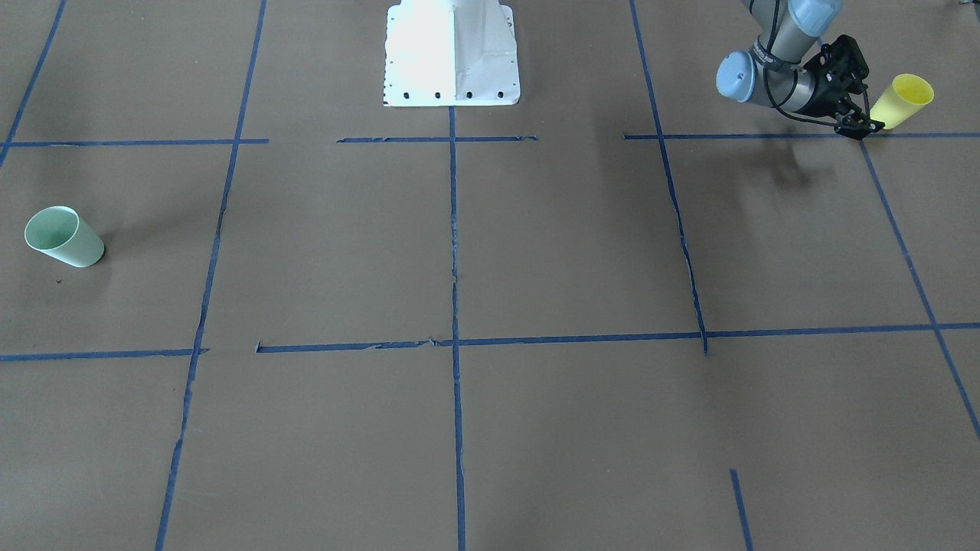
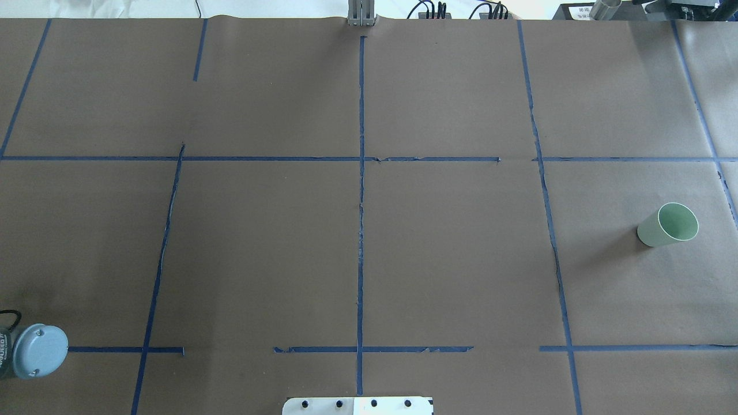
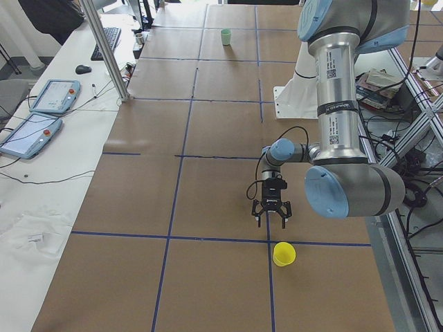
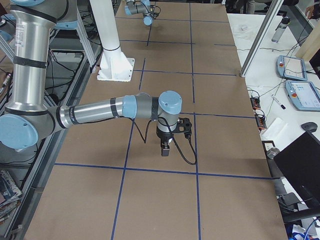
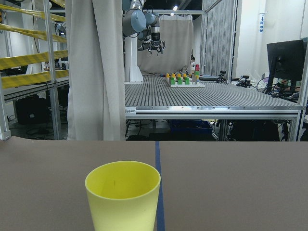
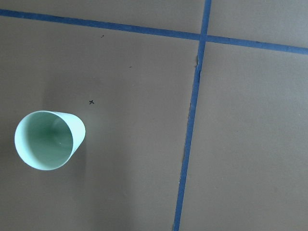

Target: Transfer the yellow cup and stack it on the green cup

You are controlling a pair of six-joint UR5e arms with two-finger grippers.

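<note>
Brown paper-covered worktop (image 1: 536, 252), marked into big squares with blue tape (image 1: 453, 229); the tape is torn and gapped in places. White robot base (image 1: 452, 53) is bolted at the robot's edge. In the left-end view a white side bench (image 3: 41, 180) runs along the operators' side, with two tablet-like pendants (image 3: 52, 97) and, further back, a keyboard (image 3: 107, 41). The left wrist view looks past the worktop edge to a grey curtain (image 5: 94, 67), a slatted metal table (image 5: 207, 96) with small coloured blocks on it, and another robot arm behind that.

From the robot's left end: yellow cup (image 3: 284, 254) stands upright, rim up, just beside a tape crossing, near the worktop's left end on the robot's side. Left claw (image 3: 270, 220) hangs just beyond it, low over the tape line, fingers spread wide, empty, close to the cup but not touching it. The wrist camera sees the cup straight ahead, low and centre.

At the far, right end, green cup (image 1: 65, 237) stands upright and alone inside a tape square. Right claw (image 4: 165, 149) hangs above the worktop pointing down. Its camera looks down on the green cup, low and left in its view, with no fingers showing. Cannot tell whether this claw is spread or closed; nothing visible in it.
</note>
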